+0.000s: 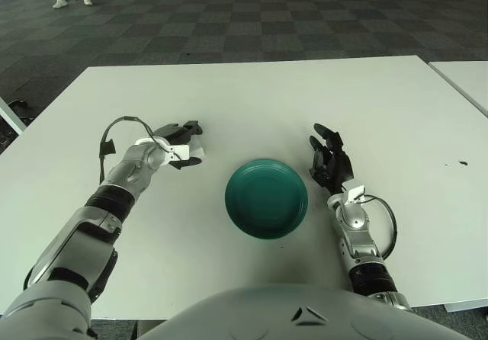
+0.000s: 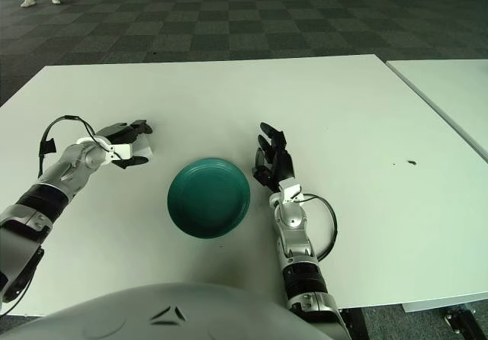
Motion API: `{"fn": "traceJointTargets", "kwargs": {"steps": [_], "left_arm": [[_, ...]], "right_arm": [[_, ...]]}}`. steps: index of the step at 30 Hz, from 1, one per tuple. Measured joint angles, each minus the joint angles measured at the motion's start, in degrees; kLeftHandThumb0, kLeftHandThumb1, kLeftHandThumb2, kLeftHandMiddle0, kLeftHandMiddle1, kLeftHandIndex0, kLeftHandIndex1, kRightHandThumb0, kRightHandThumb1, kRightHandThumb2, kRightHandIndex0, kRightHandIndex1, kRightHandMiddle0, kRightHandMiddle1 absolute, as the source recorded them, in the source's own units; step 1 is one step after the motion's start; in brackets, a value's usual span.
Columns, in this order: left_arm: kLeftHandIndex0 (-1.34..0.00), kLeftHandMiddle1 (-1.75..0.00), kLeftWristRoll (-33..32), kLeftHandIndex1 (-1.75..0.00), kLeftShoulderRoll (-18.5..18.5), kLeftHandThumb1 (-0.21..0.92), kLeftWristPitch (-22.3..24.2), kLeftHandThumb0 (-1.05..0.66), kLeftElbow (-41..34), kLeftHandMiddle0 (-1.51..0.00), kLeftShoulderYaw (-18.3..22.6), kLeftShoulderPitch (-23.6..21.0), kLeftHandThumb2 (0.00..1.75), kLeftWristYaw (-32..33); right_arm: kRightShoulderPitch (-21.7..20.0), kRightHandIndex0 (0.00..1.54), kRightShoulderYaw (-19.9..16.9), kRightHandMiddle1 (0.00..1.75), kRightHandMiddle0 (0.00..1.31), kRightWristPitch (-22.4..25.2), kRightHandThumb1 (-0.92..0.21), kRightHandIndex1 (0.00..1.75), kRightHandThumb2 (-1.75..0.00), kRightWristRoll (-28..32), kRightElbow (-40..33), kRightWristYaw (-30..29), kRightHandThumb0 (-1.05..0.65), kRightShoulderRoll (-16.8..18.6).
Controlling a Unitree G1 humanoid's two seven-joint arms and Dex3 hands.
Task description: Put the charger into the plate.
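Observation:
A small white charger (image 1: 192, 152) lies on the white table (image 1: 252, 96), left of the round teal plate (image 1: 266, 197). My left hand (image 1: 180, 143) is over the charger, its dark fingers curled around the charger's left part; the charger's right end shows past the fingertips. Whether the charger is lifted off the table I cannot tell. The plate holds nothing. My right hand (image 1: 329, 161) shows to the right of the plate, fingers spread and pointing away from me, holding nothing.
A second white table (image 1: 465, 81) stands at the far right. A small dark speck (image 1: 462, 162) marks the table near its right edge. Dark chequered carpet (image 1: 229, 20) lies beyond the table's far edge.

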Motion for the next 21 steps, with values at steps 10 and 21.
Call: {"fn": "traceJointTargets", "kwargs": {"steps": [10,21], "left_arm": [[-0.06,-0.56,0.0,-1.34,0.0,0.92,0.8,-0.99,0.1,-0.28,-0.4,-0.1,0.68,0.0],[-0.03,-0.74,0.0,-1.45,0.0,0.92,0.5,-0.96,0.7,-0.3,-1.1,-0.5,0.62,0.0]], "right_arm": [[0.0,0.37,0.0,0.72,0.0,0.1,-0.92,0.01,-0.88,0.2,0.0,0.0,-0.67,0.0],[0.0,0.38,0.0,0.71,0.0,0.1,-0.92,0.01,-0.87,0.1,0.0,0.0,-0.69,0.0]]}}
